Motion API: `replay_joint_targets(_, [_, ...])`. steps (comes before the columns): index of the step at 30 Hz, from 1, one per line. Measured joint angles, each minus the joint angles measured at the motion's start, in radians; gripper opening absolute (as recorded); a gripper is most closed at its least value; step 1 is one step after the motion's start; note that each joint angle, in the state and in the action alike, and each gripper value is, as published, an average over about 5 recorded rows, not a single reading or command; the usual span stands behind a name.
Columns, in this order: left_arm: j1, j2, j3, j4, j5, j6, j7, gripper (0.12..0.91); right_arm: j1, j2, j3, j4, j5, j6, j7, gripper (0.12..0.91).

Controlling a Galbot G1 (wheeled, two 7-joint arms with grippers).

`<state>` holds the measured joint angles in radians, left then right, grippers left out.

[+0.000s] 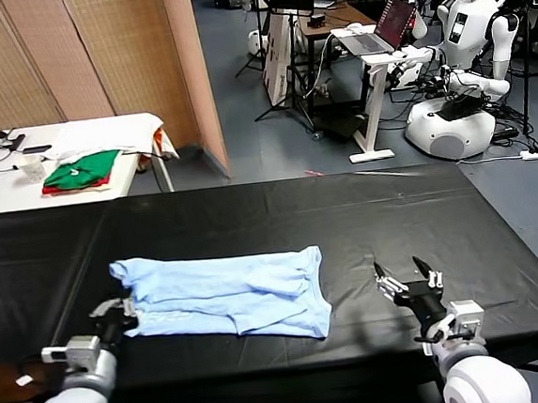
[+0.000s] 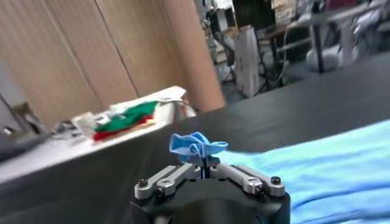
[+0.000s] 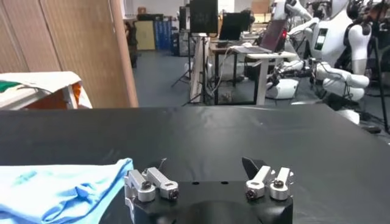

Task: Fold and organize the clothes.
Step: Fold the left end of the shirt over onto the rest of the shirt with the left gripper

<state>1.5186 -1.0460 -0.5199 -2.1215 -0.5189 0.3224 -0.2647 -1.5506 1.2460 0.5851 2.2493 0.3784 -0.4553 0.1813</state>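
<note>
My left gripper (image 1: 121, 313) pinches the T-shirt (image 1: 230, 294) edge on the black table (image 1: 345, 214). My right gripper (image 1: 406, 279) waits beside it, jaws wide. I should lift evenly, avoiding bunching.

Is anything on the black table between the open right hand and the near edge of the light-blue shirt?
Nothing visible: only bare black table lies between the open right hand and the pale light-blue cotton T-shirt. The left hand is shut on the shirt's other end.

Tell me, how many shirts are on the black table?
1: the blue shirt lies on the black table, with a corner pinched in the left gripper. None hidden.
</note>
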Motion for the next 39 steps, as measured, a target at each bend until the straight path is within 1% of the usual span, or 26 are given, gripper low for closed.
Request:
replay_joint_targets(2, [-0.014, -0.024, 0.051, -0.02, -0.037, 0.009, -0.008, 0.177, -0.018, 0.009, 0.013, 0.008, -0.01, 0.003, -0.001, 0.907])
replay_joint_targets(5, [-0.042, -0.055, 0.128, -0.031, -0.061, 0.01, -0.007, 0.177, -0.045, 0.024, 0.032, 0.018, -0.022, 0.01, -0.003, 0.907])
replay_joint_targets(10, [-0.108, -0.101, 0.248, -0.016, -0.063, 0.002, 0.003, 0.177, -0.083, 0.05, 0.061, 0.034, -0.039, 0.016, -0.008, 0.907])
replay_joint_targets(14, [-0.163, -0.143, 0.337, 0.018, -0.056, -0.007, 0.021, 0.177, -0.098, 0.064, 0.073, 0.036, -0.051, 0.017, -0.009, 0.907])
replay_joint_targets(19, [-0.215, -0.188, 0.42, 0.055, -0.047, -0.016, 0.032, 0.177, -0.108, 0.076, 0.076, 0.035, -0.062, 0.018, -0.011, 0.907])
replay_joint_targets(24, [-0.252, -0.225, 0.479, 0.086, -0.037, -0.018, 0.031, 0.177, -0.108, 0.082, 0.077, 0.03, -0.065, 0.018, -0.011, 0.907])
replay_joint_targets(28, [-0.273, -0.246, 0.508, 0.106, -0.031, -0.018, 0.028, 0.177, -0.107, 0.086, 0.076, 0.025, -0.069, 0.018, -0.011, 0.907])
replay_joint_targets(38, [-0.287, -0.28, 0.526, 0.163, -0.002, -0.027, 0.018, 0.179, -0.104, 0.091, 0.069, 0.025, -0.078, 0.018, -0.013, 0.907])
replay_joint_targets(39, [-0.288, -0.283, 0.529, 0.166, -0.003, -0.028, 0.02, 0.194, -0.103, 0.092, 0.066, 0.023, -0.082, 0.017, -0.013, 0.907])
